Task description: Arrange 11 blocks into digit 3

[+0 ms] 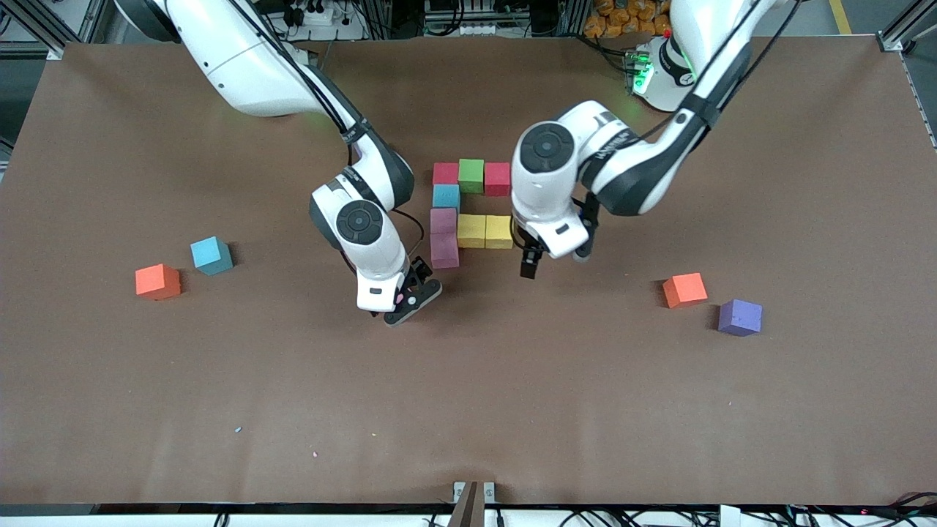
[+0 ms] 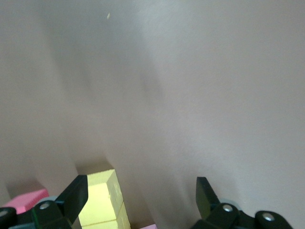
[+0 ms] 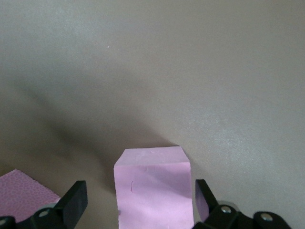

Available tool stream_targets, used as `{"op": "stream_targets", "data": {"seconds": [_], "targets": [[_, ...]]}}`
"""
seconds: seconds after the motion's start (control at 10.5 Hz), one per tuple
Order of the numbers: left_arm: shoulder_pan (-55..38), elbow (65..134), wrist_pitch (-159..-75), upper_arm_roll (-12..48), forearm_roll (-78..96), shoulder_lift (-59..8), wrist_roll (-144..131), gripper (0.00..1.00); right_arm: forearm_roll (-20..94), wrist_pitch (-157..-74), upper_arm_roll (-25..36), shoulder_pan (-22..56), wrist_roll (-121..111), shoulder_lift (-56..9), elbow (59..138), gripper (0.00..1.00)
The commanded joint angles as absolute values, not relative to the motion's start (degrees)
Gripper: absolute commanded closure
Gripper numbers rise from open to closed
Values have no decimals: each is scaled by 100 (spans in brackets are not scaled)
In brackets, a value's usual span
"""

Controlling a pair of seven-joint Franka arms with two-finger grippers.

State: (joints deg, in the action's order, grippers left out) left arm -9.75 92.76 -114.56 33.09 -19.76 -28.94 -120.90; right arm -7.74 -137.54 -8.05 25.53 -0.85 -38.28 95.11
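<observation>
since both grippers hang empty with jaws apart, i judge the coming move to be another pick, and what matters is which loose block lies nearest which arm. the built cluster sits mid-table: a red block [image 1: 445,173], a green block [image 1: 471,175] and a second red block [image 1: 498,178] form the row farthest from the front camera; a light blue block [image 1: 446,196] and two pink blocks [image 1: 443,237] run down toward that camera at the right arm's end of the row, and two yellow blocks [image 1: 484,231] branch from the upper pink one toward the left arm's end. i count eight placed, so three remain to set. the right gripper [image 1: 410,296] hangs low just beside the lower pink block, and its wrist view shows a pink face [image 3: 151,186] lying between its spread fingers [image 3: 71,202], not clamped. the left gripper [image 1: 528,265] hovers just beside the yellow pair [image 2: 102,200], which shows at the edge of its wrist view. loose stock: an orange block [image 1: 158,282] and a light blue block [image 1: 211,255] lie close together toward the right arm's end; another orange block [image 1: 685,290] and a purple block [image 1: 739,317] lie toward the left arm's end. each pair falls plainly to the arm at its own end. cubes offer no long axis, though the loose ones sit slightly skewed to the cluster, so i would expect some wrist turn.
</observation>
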Motion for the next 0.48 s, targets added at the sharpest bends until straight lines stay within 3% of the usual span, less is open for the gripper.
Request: {"op": "stream_targets", "data": {"seconds": [0.0,0.29,0.38], "targets": [[-827,8948,-10953,3322,-1890,-2962,-11115,0,-861,-14165,-809,2549,-141,-3850,9789,0],[-370,8833,-10626,3331,-1916,-2953,-9549,0,-818,-14256,-800,2540,-114,-3867,9870,0],[-273,8824,-10574,3322,-1933,-2918,-9119,0,-809,-14247,-791,2540,-123,-3858,9870,5]]}}
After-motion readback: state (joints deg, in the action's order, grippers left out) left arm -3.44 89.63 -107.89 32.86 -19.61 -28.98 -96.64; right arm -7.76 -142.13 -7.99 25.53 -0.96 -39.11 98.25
